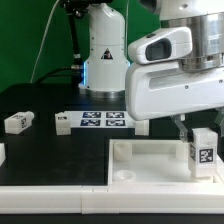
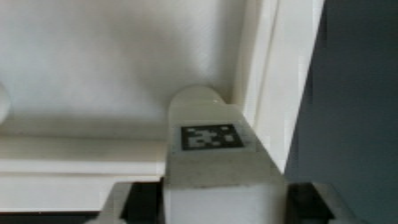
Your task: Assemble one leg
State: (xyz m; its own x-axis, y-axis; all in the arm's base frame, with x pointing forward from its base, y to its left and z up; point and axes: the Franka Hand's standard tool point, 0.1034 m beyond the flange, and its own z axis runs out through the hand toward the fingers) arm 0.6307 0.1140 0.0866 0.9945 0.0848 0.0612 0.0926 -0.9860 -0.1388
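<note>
My gripper is shut on a leg, a chunky white post with a black-and-white tag, and holds it upright over the right part of the large white tray. In the wrist view the leg fills the space between my fingers, its tip pointing into the tray's inner corner by the rim. Whether the leg touches the tray floor I cannot tell. A second leg lies on the black table at the exterior view's left.
The marker board lies on the table behind the tray. Another white part shows at the left edge. The robot base stands at the back. The tray has a raised corner socket.
</note>
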